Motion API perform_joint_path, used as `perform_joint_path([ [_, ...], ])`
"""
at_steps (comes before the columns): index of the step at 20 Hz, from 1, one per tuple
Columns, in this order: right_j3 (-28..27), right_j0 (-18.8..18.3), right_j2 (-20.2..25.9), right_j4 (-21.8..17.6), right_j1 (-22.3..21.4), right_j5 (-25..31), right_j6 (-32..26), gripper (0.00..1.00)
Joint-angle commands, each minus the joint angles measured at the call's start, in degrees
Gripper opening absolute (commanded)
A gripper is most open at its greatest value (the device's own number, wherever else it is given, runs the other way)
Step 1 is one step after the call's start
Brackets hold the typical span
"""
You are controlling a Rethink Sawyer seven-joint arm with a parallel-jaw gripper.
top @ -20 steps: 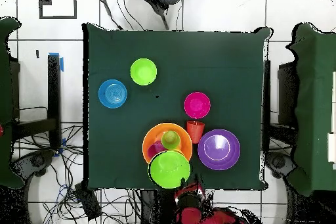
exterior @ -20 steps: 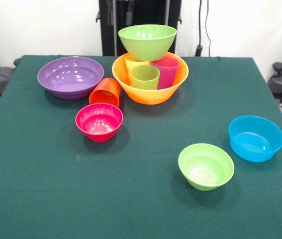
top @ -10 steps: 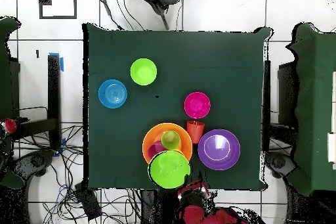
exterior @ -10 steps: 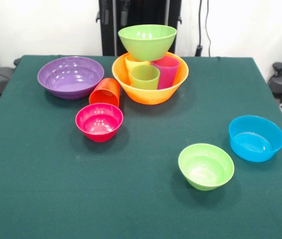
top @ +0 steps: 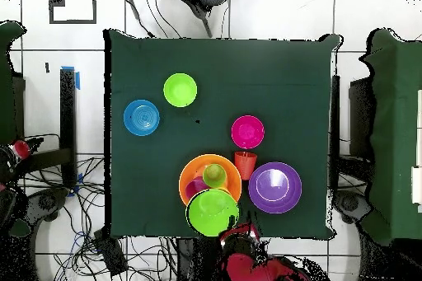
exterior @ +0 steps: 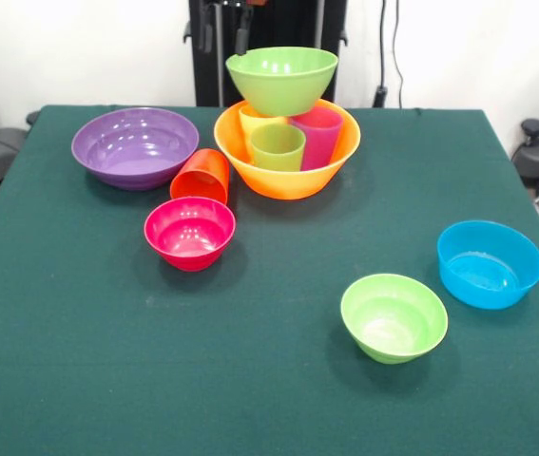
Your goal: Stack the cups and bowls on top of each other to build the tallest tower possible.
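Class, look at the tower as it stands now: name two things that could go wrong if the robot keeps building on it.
1. The large light-green bowl rests on the rims of the two rear cups standing in the large orange bowl; it sits toward the back, so a push from above might tip it.
2. The orange-red cup lies on its side between the purple bowl and the pink-red bowl; grasping it may knock either.

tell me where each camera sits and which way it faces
Front view: across the table, facing the tower; only dark arm parts show at the top edge.
Overhead view: above, looking straight down; the red arm shows at the bottom edge.
Shared: both show the blue bowl and purple bowl, turned half round.
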Motion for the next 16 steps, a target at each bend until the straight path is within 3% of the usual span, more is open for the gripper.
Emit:
perform_joint_path([
  [1, -4.37, 0.73, 4.89, 1.11, 3.52, -0.03, 3.62, 1.00],
  [16, -5.61, 2.30, 3.46, 3.28, 7.84, -3.19, 2.11, 1.00],
])
